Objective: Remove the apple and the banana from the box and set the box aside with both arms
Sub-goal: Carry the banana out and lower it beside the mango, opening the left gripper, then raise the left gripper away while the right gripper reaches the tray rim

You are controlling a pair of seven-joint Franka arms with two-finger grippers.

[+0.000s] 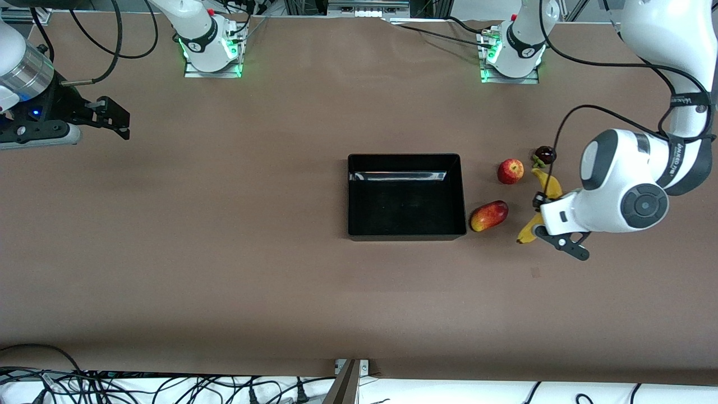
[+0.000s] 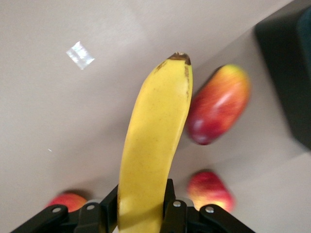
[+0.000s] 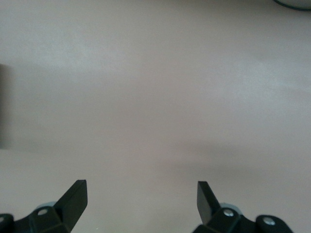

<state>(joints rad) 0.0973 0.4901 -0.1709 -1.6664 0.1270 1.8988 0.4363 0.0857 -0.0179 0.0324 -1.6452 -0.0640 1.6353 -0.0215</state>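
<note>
Four fruits are out of the box [image 1: 406,233] now. The apple [image 1: 510,171] sits on the table toward the left arm's end, near the mango [image 1: 488,216]. The left gripper [image 2: 142,209] pinches the banana [image 2: 154,145] by the middle, above the table beside the mango. Bananas are soft and bruise easily, so a gentle squeeze is best. The right gripper [image 3: 141,196] waits with its fingers spread wide. I think the shiny box may be slippery; each arm should grab a wall
</note>
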